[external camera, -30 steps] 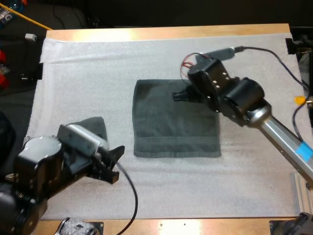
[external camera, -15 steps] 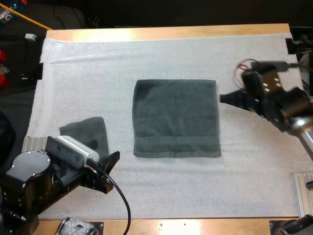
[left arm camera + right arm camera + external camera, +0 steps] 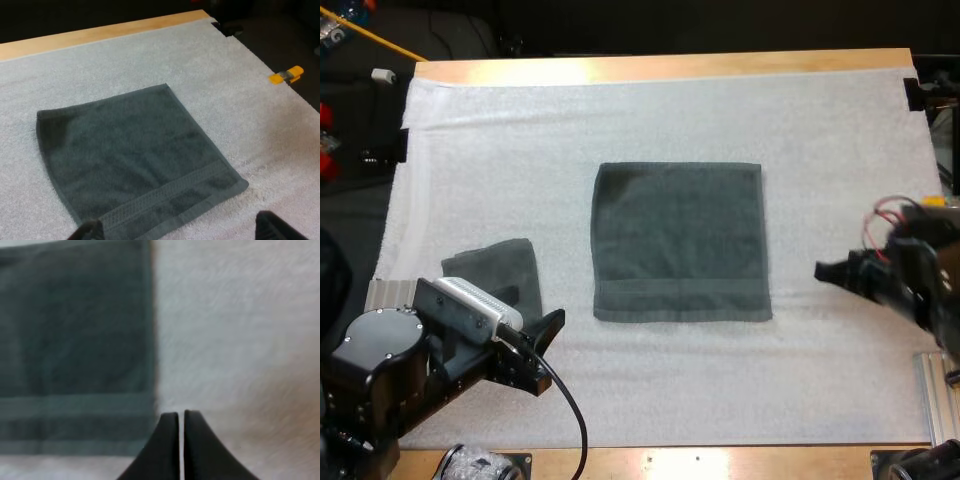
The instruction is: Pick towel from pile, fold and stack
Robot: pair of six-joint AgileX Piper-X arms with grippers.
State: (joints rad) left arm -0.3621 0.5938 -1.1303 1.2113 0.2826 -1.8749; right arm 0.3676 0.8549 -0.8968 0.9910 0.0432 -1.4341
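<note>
In the high view the flat towel lies spread as a neat square at the middle of the mat, with its woven band along the 6 o'clock edge. The folded towel sits at 8 o'clock from it, well apart, near the mat's 9 o'clock border. The left gripper hangs at 5 o'clock of the folded towel and at 8 o'clock of the flat towel, pointing toward 2 o'clock. Its 2 fingers stand spread wide in the left wrist view, with nothing between them, near the flat towel's banded edge. The right gripper is at 3 o'clock of the flat towel, apart from it over bare mat, pointing toward 9 o'clock. In the right wrist view its 2 fingertips are pressed together on nothing, just beside the flat towel's banded corner. The table shows as a wooden strip along the mat's 12 o'clock side.
</note>
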